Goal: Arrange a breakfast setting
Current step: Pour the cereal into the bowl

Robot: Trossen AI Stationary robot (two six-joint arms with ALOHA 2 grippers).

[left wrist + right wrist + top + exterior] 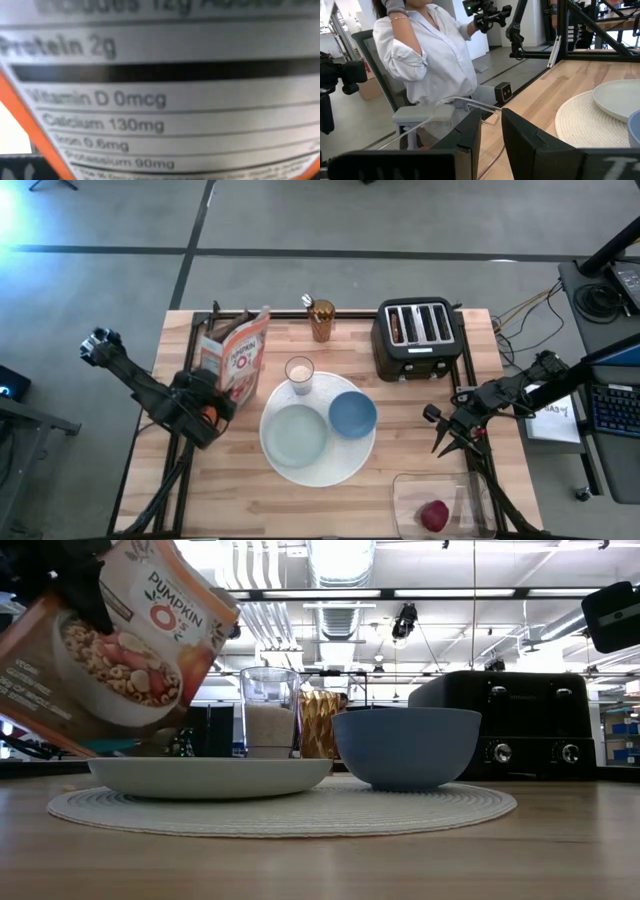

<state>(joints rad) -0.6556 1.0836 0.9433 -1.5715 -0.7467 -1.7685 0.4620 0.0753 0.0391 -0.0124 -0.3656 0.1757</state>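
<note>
My left gripper (207, 402) holds the orange-and-white cereal box (238, 355), which is tilted in the air at the table's left, also in the low view (120, 640). A pale green-white plate (298, 433) and a small blue bowl (352, 415) rest on a large round white woven mat (330, 470). The milk glass (299, 372) stands at the mat's far edge. Brown toast (398, 328) sticks into a slot of the black toaster (418, 338). A red fruit (433, 515) lies in a clear container. My right gripper (447, 435) is nearly shut and empty right of the mat. My left gripper holds the cereal box by its near-left end (215, 385), coming from the table's left. The box's printed nutrition panel (150, 100) fills the wrist view and hides the fingers. The box is lifted clear of the table, with its top leaning toward the glass.
A golden cup (321, 320) with a handle sticking out stands at the far edge beside the toaster. The clear container (440, 500) sits at the near right corner. A person in a white shirt (430, 55) sits beyond the table's near side.
</note>
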